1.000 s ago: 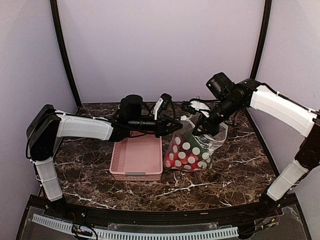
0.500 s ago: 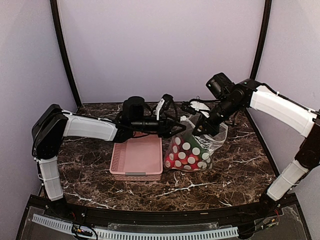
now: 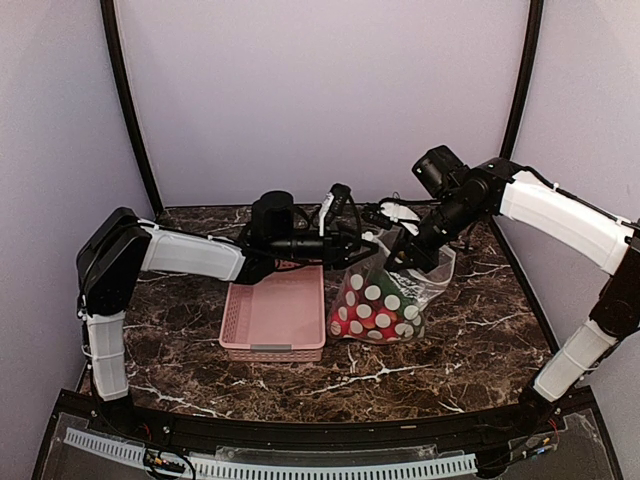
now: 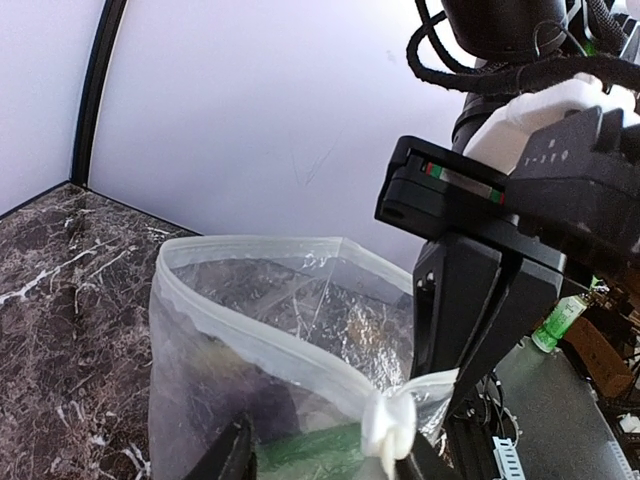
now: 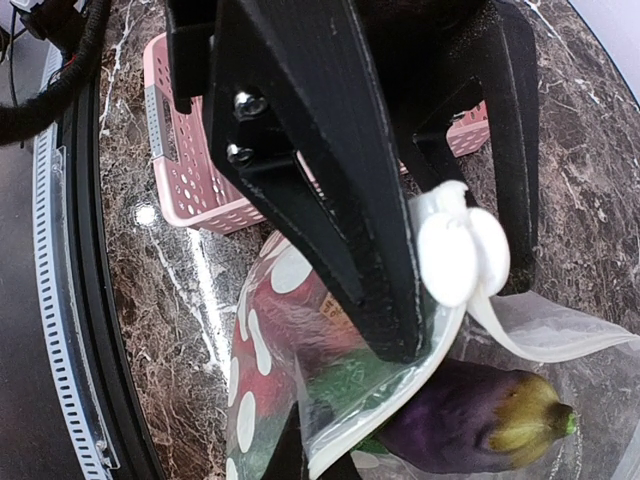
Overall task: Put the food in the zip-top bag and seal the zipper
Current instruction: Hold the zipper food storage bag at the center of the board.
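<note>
The dotted zip-top bag (image 3: 385, 295) stands on the table with its mouth held open. Red food (image 5: 290, 335), a green piece (image 5: 372, 385) and the purple eggplant (image 5: 465, 415) lie inside it. The zipper (image 4: 262, 347) runs along the near lip to a white slider (image 4: 388, 425). My left gripper (image 4: 328, 460) is open, its fingers astride the lip with the slider (image 5: 460, 255) between them, close to one finger. My right gripper (image 4: 447, 385) is shut on the bag's mouth edge just beyond the slider. From above, the left gripper (image 3: 368, 243) and right gripper (image 3: 398, 262) nearly meet.
The pink basket (image 3: 273, 312) sits just left of the bag, under my left forearm, and appears empty. Purple walls and black frame posts (image 3: 130, 110) close in the back and sides. Cables hang between the two wrists above the bag.
My left arm has reached further right, bringing its gripper to the bag's mouth, and its jaws stand wider than a second ago. The right gripper and the bag have stayed put.
</note>
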Motion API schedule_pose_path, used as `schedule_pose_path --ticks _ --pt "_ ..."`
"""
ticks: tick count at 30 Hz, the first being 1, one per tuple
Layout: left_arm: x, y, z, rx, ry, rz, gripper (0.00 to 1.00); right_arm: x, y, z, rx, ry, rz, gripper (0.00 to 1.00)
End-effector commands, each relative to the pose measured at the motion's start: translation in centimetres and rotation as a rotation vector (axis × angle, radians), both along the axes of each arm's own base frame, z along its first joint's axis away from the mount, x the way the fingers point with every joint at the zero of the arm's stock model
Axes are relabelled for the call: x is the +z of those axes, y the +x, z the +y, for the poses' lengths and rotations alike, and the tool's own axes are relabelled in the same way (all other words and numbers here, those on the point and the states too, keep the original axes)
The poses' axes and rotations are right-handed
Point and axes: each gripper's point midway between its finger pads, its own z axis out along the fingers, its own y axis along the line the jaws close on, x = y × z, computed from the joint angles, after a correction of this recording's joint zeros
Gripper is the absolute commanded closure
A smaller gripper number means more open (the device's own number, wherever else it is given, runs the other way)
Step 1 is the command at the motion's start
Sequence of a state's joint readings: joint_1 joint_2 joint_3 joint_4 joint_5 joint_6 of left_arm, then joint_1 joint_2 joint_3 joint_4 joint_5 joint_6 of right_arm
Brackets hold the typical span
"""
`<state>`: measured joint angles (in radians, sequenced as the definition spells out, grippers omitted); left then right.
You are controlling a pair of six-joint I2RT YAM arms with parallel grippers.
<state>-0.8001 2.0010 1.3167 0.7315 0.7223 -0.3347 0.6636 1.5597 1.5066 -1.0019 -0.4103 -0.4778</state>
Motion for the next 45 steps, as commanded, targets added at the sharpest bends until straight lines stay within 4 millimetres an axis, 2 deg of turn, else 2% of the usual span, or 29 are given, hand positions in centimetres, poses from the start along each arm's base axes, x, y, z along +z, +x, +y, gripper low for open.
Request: schedule_pose_path --ticks 1,8,20,26,30,32,35,38,45 --pt "1.6 0.1 -0.3 -0.029 -0.039 -0.024 0.62 0.4 0.0 0.6 0.02 0.019 -0.015 1.0" --pt "1.0 -0.1 -0.4 -0.048 -0.031 -0.01 0.69 0.2 0.1 0.6 0.017 0.012 -0.015 1.0" --pt "1.4 -0.5 0.4 -0.046 -0.045 -0.008 0.98 0.3 1.1 0.2 -0.008 -0.015 -0.045 1.0" --pt "2.3 -1.2 1.5 -0.029 0.018 -0.072 0.99 1.6 4.0 -2.0 -0.098 -0.038 -0.126 1.0" --pt "3.2 -1.6 2.5 0.004 0.028 -0.102 0.99 2.8 4.8 -2.5 -0.113 -0.046 -0.182 0.93" --pt "3.3 -1.8 2.7 0.013 0.028 -0.109 0.99 4.3 4.3 -2.0 -0.081 0.0 -0.191 0.85" --pt "3.1 -2.1 2.7 0.02 0.042 -0.126 0.99 6.5 2.3 -0.6 0.017 0.093 -0.159 0.7" --pt "3.1 -2.7 2.7 0.016 0.053 -0.153 0.99 8.1 1.1 0.8 0.085 0.159 -0.152 0.64" --pt "3.5 -3.9 2.9 0.006 0.053 -0.209 0.99 7.2 0.2 3.7 0.197 0.179 -0.169 0.62"
